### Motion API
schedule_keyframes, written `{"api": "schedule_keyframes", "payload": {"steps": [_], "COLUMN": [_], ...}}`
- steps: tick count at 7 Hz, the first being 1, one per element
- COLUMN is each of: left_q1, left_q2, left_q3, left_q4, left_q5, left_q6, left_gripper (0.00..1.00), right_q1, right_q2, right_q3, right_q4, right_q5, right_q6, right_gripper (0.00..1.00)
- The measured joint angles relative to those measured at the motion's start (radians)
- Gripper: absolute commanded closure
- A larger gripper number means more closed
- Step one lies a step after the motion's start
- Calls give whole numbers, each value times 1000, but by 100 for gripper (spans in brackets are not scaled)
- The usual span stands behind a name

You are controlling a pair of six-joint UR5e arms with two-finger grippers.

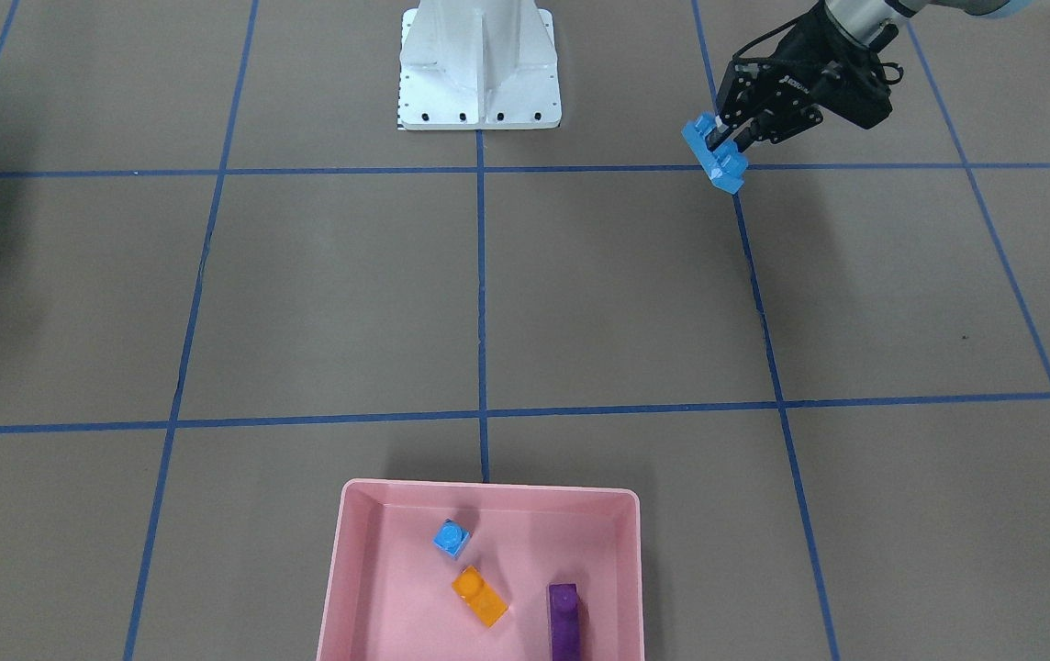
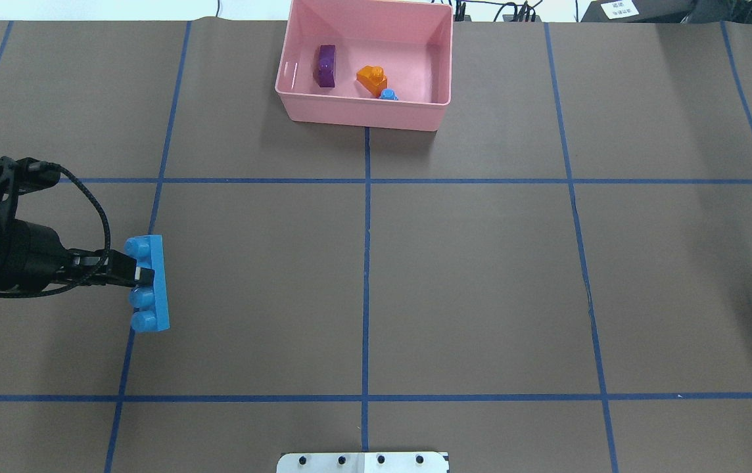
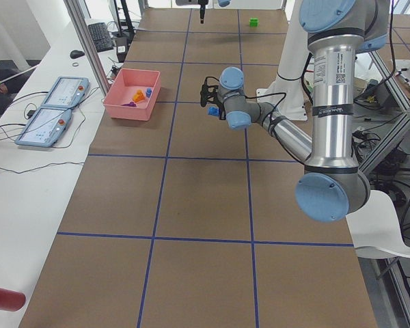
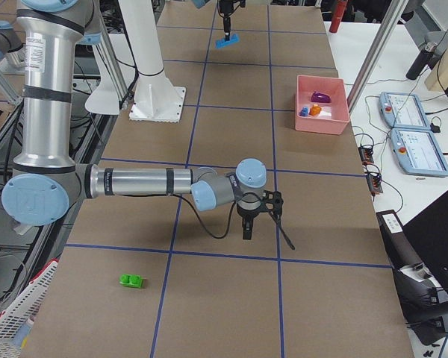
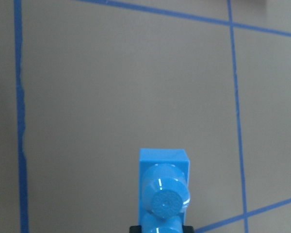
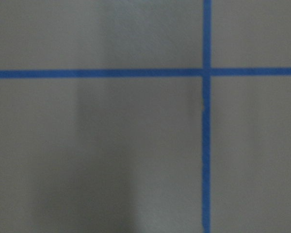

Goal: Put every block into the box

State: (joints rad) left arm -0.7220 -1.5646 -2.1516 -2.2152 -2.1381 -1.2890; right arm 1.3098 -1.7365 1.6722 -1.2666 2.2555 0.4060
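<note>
My left gripper is shut on the long light-blue bar and holds it above the table at the left side; both also show in the front view, gripper and bar. The left wrist view shows the bar's end. The pink box stands at the far middle and holds the purple block, the orange block and the tiny light-blue block. The green block lies on the table at the robot's right end. My right gripper points down over the table; I cannot tell if it is open.
The white metal base stands at the robot's edge of the table. Blue tape lines grid the brown table surface. Tablets and cables lie on the side bench beyond the box.
</note>
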Motion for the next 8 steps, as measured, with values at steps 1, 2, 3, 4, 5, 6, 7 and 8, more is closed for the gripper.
{"api": "schedule_keyframes", "payload": {"steps": [1, 2, 3, 4, 5, 6, 7, 8], "left_q1": [-14, -32, -50, -61, -65, -67, -67, -67], "left_q2": [-61, -121, -167, -193, -214, -253, -320, -393], "left_q3": [28, 53, 77, 89, 97, 118, 167, 225], "left_q4": [0, 0, 0, -1, -1, 0, 0, 0], "left_q5": [4, 7, 9, 11, 26, 59, 95, 122], "left_q6": [-42, -85, -110, -121, -125, -128, -140, -160], "left_gripper": [100, 100, 100, 100, 100, 100, 100, 100], "right_q1": [-1, -2, -7, -15, -19, -23, -28, -35], "right_q2": [-72, -136, -193, -247, -300, -344, -378, -403], "right_q3": [3, 6, 7, 7, 7, 6, 4, 1], "right_q4": [5, 7, 6, 5, 5, 6, 6, 6], "right_q5": [-23, -23, 1, 27, 41, 50, 53, 60], "right_q6": [-9, -30, -60, -104, -159, -204, -236, -258], "right_gripper": [0, 0, 0, 0, 0, 0, 0, 0]}}
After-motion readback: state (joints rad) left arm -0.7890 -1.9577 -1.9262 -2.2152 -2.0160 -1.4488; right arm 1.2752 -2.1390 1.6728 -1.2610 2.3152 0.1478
